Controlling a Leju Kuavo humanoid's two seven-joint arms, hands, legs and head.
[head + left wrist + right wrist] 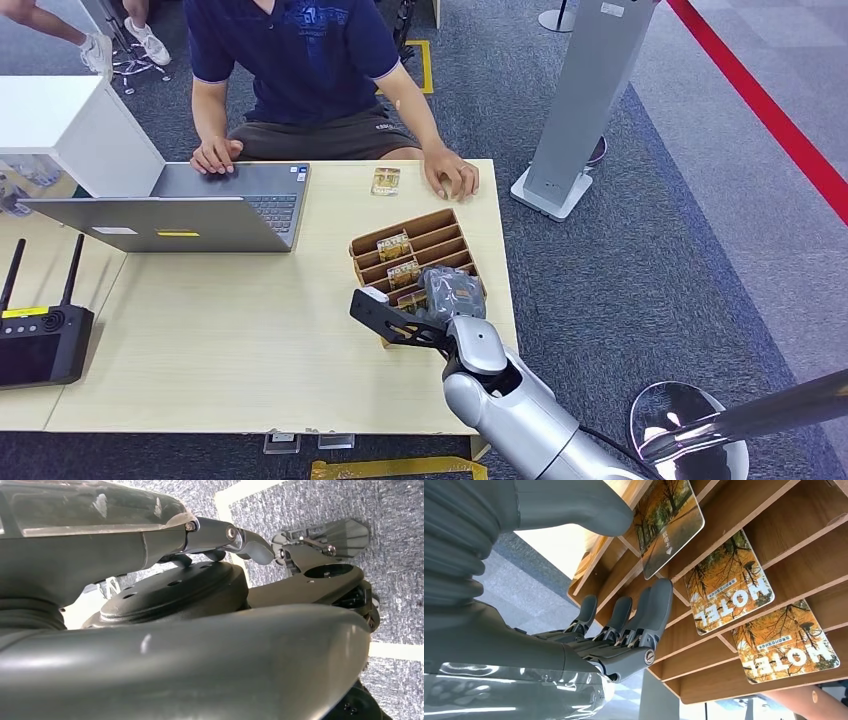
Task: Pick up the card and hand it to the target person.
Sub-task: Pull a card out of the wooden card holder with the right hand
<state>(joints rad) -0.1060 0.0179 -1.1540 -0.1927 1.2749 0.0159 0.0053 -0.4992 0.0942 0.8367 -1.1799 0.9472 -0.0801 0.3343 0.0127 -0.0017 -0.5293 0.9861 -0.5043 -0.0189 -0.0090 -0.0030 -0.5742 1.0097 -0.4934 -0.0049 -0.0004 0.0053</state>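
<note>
Right hand (450, 292) hovering over wooden card rack (432, 228) on bench (250, 330), fingers (651, 610) spread by nearest card (669, 522), thumb above it, nothing pinched. Two more cards in rack. Another card (385, 181) near person's hand (450, 172). Left hand (150, 545): open and empty over the floor.

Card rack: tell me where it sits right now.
In the head view the card rack sits on the table's right side, just beyond the right hand, with the laptop to its left.
</note>
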